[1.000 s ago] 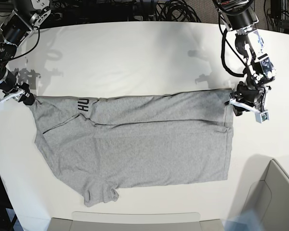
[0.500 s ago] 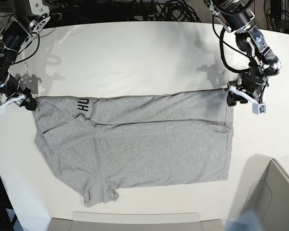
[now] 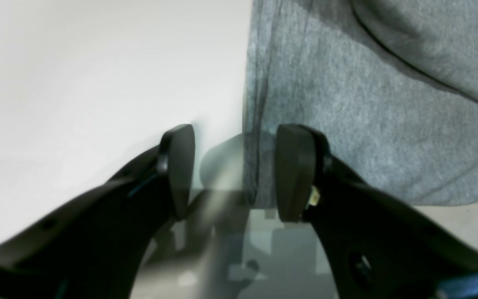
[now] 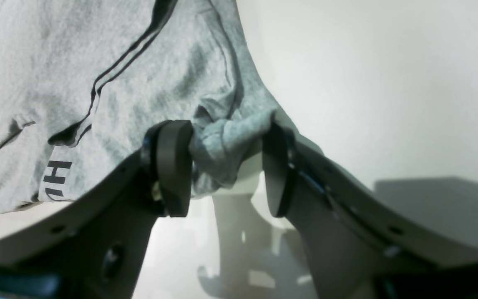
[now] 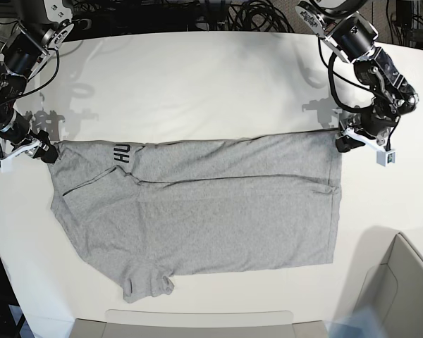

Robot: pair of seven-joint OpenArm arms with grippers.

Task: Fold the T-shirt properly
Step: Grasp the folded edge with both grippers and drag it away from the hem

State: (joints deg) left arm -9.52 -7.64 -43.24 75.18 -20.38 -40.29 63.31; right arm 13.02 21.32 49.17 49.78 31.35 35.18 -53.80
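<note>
The light grey T-shirt (image 5: pixel 218 211) lies flat on the white table (image 5: pixel 197 84), its upper part folded over, with black lettering (image 5: pixel 121 155) near its left end. My left gripper (image 5: pixel 347 143) sits at the shirt's upper right corner. In the left wrist view it (image 3: pixel 237 172) is open, with the shirt's edge (image 3: pixel 255 124) running between the fingers. My right gripper (image 5: pixel 44 151) is at the shirt's upper left corner. In the right wrist view it (image 4: pixel 226 168) has a bunched fold of shirt (image 4: pixel 222 145) filling the gap between its pads.
A pale box (image 5: pixel 402 289) stands at the front right corner. A grey tray edge (image 5: pixel 197 324) runs along the front of the table. Dark cables (image 5: pixel 247 17) lie behind the table's far edge.
My left gripper shifted a little at the shirt's right corner and its wrist turned. My right gripper shifted down and right onto the left corner. The shirt has stayed put.
</note>
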